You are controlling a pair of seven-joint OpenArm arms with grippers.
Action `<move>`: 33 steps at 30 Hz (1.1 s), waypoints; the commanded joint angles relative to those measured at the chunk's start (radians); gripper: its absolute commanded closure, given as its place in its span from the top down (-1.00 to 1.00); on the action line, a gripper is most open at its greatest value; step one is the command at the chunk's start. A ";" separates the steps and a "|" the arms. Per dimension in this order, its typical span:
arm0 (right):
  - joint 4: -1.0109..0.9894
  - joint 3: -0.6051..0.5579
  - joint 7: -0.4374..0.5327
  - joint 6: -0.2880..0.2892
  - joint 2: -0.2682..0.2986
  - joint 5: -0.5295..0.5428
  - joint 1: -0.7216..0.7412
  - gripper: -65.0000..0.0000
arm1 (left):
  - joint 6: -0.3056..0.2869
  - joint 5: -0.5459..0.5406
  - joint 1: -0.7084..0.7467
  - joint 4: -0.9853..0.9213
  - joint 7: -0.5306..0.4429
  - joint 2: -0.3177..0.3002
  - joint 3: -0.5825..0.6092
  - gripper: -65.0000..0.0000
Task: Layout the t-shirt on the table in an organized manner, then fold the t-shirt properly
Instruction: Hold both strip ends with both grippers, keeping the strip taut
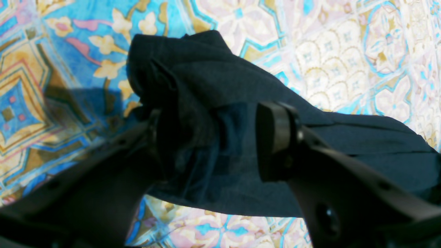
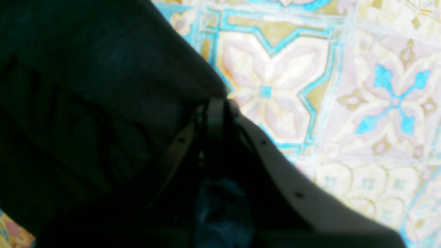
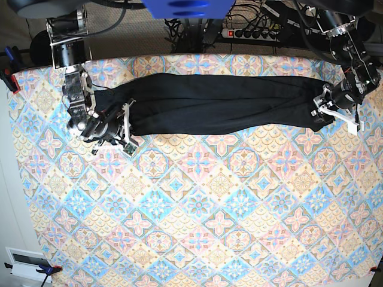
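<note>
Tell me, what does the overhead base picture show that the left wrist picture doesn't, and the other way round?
Only the base view shows the whole t-shirt stretched in a long band, both arms at its ends, and the right gripper. Only the left wrist view shows up close that the left gripper has wide jaws with bunched fabric between them. Both show black cloth on the patterned table.

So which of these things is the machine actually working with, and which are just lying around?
Part of the job:
- t-shirt, stretched long
- table with patterned cloth
- left gripper, open around one end
- right gripper, shut on the other end

Just lying about:
- power strip and cables at the front left corner of the table
</note>
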 commanded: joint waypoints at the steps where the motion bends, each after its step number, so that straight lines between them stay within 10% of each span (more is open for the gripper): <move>1: 0.040 0.004 -0.038 -0.001 0.015 -0.027 0.007 -1.00 | -0.002 -0.012 -0.009 0.019 -0.015 -0.019 -0.010 0.06; 33: 0.491 0.182 -0.046 -0.001 0.017 -0.027 -0.421 -1.00 | -0.002 -0.012 -0.009 0.019 -0.015 -0.022 -0.012 0.06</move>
